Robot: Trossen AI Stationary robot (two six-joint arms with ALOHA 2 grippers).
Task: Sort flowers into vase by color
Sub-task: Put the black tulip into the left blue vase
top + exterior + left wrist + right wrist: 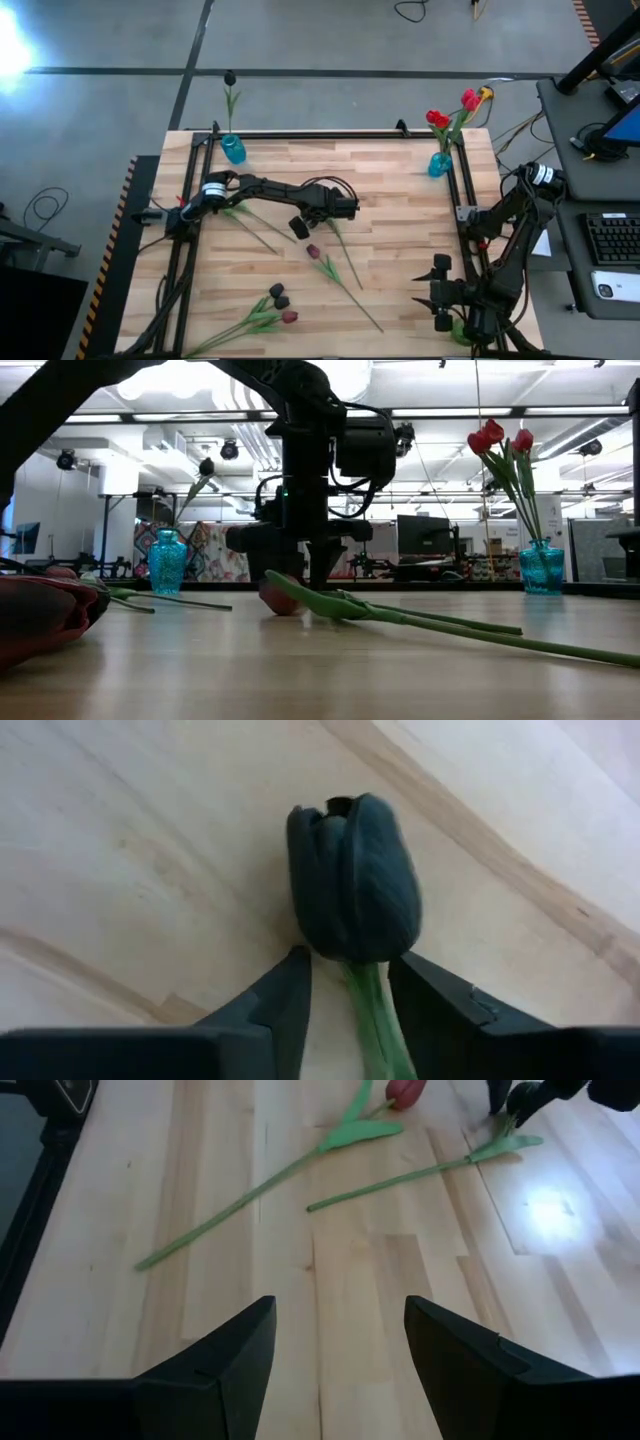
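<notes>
The left hand (348, 992) is straddling, half-open, the stem under a black tulip (352, 880) lying near the tabletop (400, 190) centre; pinching comes next, then lifting toward the eleven-o'clock vase (233, 150). The right hand (338, 1342) is waiting open at five o'clock.

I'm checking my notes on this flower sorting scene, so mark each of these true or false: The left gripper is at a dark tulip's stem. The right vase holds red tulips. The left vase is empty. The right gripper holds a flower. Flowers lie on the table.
1. The left gripper is at a dark tulip's stem. True.
2. The right vase holds red tulips. True.
3. The left vase is empty. False: one dark flower stands in it.
4. The right gripper holds a flower. False: it is open, with nothing between its fingers.
5. Flowers lie on the table. True.
</notes>
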